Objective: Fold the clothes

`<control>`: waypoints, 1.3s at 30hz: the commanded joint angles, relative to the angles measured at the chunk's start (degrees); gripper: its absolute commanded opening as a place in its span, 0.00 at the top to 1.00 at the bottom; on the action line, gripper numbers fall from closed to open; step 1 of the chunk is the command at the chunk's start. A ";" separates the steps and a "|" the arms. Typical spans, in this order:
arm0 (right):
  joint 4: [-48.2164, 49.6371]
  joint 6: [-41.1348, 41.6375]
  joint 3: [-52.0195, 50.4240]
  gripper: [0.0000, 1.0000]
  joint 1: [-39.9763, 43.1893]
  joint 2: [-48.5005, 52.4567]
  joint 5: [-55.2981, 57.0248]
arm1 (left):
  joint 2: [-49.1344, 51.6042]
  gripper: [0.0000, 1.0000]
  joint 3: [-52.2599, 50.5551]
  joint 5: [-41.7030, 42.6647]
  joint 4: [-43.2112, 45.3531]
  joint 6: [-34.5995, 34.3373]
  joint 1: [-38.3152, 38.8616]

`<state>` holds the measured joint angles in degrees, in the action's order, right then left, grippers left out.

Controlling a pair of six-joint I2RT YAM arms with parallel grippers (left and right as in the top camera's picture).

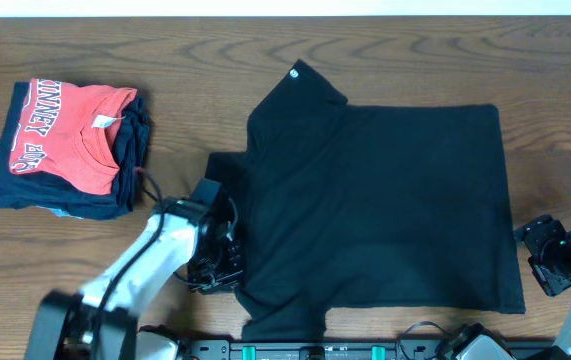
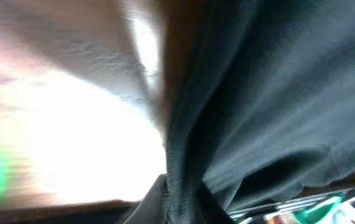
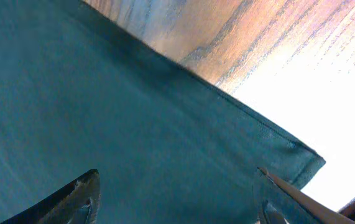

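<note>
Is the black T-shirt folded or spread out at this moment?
Spread out: the black T-shirt lies flat across the table with both sleeves sticking out; no fold shows.

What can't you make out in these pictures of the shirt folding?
- Left gripper jaws: overhead, the wrist body covers them; the left wrist view is blurred, so a grip on the black T-shirt is unclear.
- Red T-shirt lettering: overhead, cut off by its fold.
- Navy garments beneath: overhead, the red one hides their count.
</note>
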<state>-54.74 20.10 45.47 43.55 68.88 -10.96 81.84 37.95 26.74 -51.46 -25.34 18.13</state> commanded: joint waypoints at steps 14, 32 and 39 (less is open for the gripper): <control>13.33 -18.10 0.39 0.59 -5.27 -0.35 -31.43 | -9.90 0.86 10.01 -17.40 8.66 10.10 0.15; 20.52 -16.70 0.37 0.62 -19.04 1.79 -20.26 | 14.91 0.89 9.99 -23.58 43.74 20.63 -8.15; 22.38 -14.78 0.37 0.66 -19.04 7.58 -15.80 | 21.31 0.90 9.97 -23.56 47.21 20.63 -11.76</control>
<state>-32.99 3.81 45.47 24.93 74.06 -30.11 100.09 47.72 4.08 -4.36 -5.67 7.31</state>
